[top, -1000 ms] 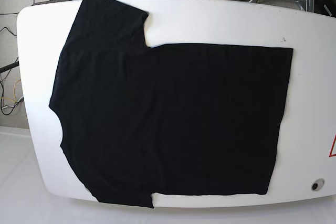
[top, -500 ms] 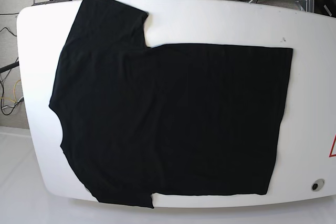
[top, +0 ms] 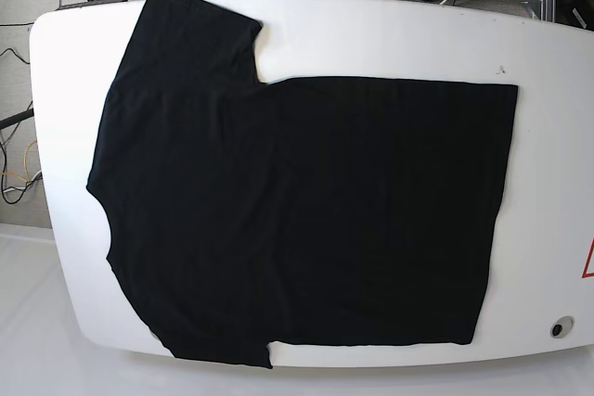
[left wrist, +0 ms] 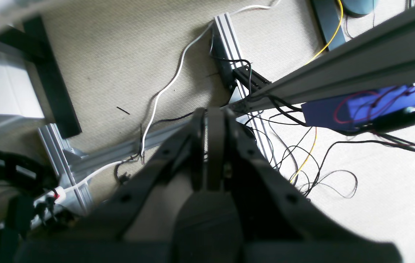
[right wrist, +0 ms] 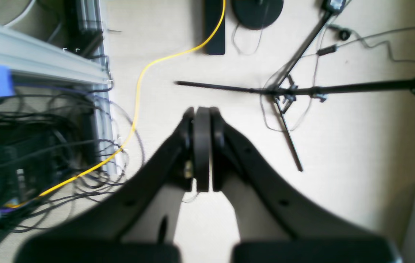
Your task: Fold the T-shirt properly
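The large plain black short-sleeved cloth T-shirt is seen only in the base view, spread flat on the white rounded tabletop, sleeves at that view's left, hem at its right. Neither arm is shown there. The wrist views alone show the left gripper and right gripper, each with jaws pressed together, empty, over beige carpet floor strewn with cables. Nothing is found changed from the earlier base frames.

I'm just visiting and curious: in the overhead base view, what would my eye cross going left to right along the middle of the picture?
Bare rim of the white oval table → large plain black cloth T-shirt, spread flat → bare white tabletop again → red triangle marking at the picture's edge.
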### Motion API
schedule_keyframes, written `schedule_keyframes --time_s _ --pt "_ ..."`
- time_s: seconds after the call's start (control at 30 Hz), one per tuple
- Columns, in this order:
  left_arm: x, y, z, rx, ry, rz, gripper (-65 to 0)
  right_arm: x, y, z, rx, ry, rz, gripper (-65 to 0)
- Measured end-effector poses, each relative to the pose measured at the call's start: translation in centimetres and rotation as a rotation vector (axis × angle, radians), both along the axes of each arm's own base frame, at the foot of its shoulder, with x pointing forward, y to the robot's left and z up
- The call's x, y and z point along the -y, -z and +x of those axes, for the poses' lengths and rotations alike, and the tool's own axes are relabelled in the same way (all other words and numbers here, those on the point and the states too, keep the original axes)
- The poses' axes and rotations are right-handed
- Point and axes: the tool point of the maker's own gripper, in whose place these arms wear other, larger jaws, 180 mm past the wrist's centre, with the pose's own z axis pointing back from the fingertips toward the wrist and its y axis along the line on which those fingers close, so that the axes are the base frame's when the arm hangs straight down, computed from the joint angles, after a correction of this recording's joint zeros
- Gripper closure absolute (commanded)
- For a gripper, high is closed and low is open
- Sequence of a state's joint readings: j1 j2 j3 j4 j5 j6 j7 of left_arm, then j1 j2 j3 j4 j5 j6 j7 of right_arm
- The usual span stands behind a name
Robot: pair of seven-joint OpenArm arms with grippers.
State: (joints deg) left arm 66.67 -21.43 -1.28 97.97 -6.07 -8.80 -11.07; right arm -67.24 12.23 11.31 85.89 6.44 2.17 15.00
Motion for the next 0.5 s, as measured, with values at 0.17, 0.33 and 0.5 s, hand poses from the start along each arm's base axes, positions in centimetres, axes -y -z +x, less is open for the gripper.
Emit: schedule_keyframes --time_s 0.17,0.33,0.5 --pt "-0.3 -1.1 1.2 0.029 0.007 0.012 0.0 -0.4 -1.8 3.0 0.075 -0.023 -0.002 0.0" --pt "-1.3 -2.4 3.0 0.084 -0.001 0.039 0.0 -0.3 -2.9 4.7 0.099 -0.031 -0.005 0.0" --pt "-2.5 -5.0 5.5 0.174 -0.005 0.069 -0.3 1.1 -5.6 7.4 0.176 -0.032 -0.053 -0.1"
